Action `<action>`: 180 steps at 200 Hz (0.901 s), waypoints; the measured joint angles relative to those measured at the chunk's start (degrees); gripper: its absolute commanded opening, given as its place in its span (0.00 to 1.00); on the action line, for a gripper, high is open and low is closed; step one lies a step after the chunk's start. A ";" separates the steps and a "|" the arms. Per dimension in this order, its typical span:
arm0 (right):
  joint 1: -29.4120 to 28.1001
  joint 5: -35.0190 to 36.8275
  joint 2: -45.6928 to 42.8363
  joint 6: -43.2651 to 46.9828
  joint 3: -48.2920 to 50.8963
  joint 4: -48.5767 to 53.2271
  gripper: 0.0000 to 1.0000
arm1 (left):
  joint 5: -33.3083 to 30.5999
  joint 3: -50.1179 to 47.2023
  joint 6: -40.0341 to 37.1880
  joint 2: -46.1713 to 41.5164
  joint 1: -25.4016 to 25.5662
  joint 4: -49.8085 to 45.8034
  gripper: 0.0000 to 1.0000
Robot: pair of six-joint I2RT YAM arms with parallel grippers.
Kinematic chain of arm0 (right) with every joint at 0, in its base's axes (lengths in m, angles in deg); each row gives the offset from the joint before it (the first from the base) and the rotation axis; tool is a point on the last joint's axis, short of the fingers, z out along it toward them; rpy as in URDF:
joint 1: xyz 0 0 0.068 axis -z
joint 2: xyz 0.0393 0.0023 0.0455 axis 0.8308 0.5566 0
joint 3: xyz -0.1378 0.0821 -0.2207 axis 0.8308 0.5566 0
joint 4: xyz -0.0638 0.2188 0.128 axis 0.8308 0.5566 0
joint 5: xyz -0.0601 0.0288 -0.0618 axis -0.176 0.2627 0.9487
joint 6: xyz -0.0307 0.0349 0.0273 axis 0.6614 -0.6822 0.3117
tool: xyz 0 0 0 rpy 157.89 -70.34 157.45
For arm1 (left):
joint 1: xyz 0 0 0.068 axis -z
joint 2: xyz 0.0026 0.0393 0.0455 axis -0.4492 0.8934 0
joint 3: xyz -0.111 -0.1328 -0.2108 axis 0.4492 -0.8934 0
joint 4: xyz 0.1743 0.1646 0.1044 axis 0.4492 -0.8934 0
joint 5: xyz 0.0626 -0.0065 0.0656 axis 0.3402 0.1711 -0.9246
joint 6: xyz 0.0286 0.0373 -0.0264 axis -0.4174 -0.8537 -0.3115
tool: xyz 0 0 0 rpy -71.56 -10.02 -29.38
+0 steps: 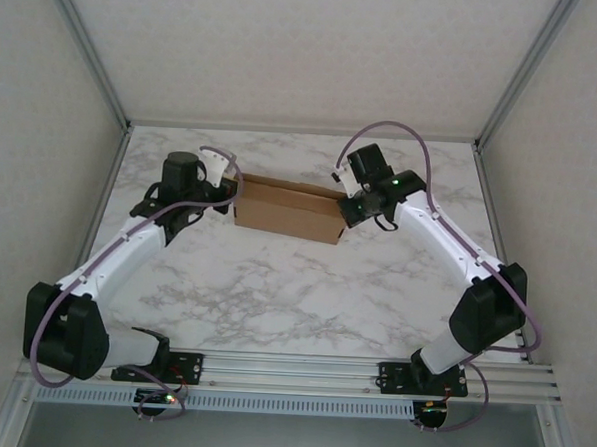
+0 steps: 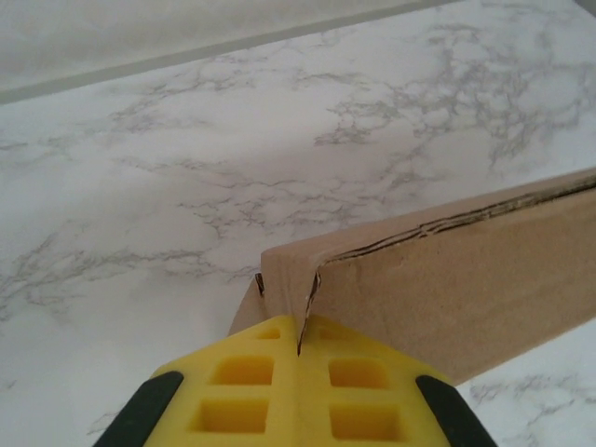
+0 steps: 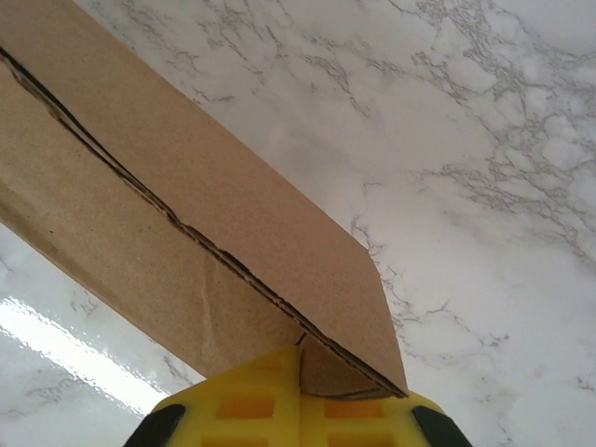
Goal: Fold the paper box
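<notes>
Overhead, left tool (image 1: 232, 190) and right tool (image 1: 343, 204) tight on paper box (image 1: 287, 213) ends; close-up, split edge (image 2: 466, 220)

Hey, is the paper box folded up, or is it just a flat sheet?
Folded: the paper box stands on the table as an open-topped rectangular shape, its layered cardboard edges meeting along a seam.

White marble table (image 1: 295, 293) enclosed by pale wall panels (image 1: 44, 120).
</notes>
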 measured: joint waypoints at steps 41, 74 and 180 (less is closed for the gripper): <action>0.42 -1.07 2.91 -1.60 -3.91 2.82 0.00 | -1.29 4.66 6.34 5.05 0.00 -4.94 0.00; 0.52 -1.22 4.59 -2.10 -6.29 4.52 0.00 | -1.68 5.44 9.16 6.29 0.00 -6.86 0.00; 1.42 -3.54 6.03 -8.72 -10.58 10.16 0.00 | -2.10 5.79 15.76 6.27 0.81 -8.11 0.00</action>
